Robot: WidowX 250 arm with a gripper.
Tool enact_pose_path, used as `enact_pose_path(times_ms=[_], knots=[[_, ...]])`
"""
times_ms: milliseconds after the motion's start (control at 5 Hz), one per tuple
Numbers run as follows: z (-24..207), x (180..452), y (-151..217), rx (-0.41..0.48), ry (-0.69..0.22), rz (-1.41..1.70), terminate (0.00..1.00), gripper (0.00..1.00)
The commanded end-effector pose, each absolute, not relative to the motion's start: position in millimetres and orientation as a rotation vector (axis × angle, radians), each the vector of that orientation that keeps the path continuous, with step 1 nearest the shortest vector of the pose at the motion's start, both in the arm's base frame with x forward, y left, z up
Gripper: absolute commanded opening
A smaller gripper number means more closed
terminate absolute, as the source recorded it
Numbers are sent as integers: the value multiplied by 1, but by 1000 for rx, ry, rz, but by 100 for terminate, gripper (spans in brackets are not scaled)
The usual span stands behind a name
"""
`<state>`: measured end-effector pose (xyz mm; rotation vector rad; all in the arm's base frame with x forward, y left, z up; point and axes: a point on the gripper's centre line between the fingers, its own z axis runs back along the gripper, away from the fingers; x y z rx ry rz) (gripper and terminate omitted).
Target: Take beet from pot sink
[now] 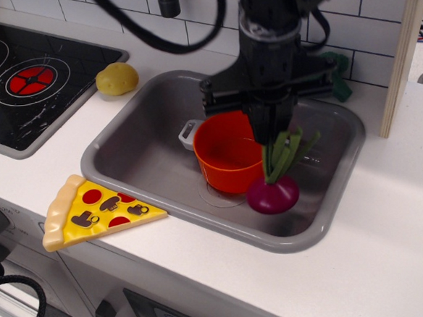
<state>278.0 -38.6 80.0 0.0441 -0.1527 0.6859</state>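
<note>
The beet point(273, 194), a dark magenta bulb with green stalks, hangs low in the grey sink point(149, 152), just right of and in front of the orange-red pot point(228, 154). My gripper point(273, 129) is shut on the beet's green stalks, above the bulb. The pot stands near the sink's middle, over the drain mark, with one grey handle showing at its left. I cannot tell whether the bulb touches the sink floor.
A yellow potato point(116, 78) lies on the counter left of the sink. A pizza slice point(92, 210) lies at the sink's front left corner. A black stovetop point(24, 77) is at far left. Green broccoli point(340, 77) sits behind my arm. A wooden post point(407, 43) stands at the right.
</note>
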Motion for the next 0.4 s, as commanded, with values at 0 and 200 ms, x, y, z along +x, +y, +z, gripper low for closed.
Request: enact_pose_path(times_ms=[0, 200], knots=[[76, 296, -38, -34, -190, 726, 0, 0], [75, 297, -44, -39, -163, 744, 0, 100]])
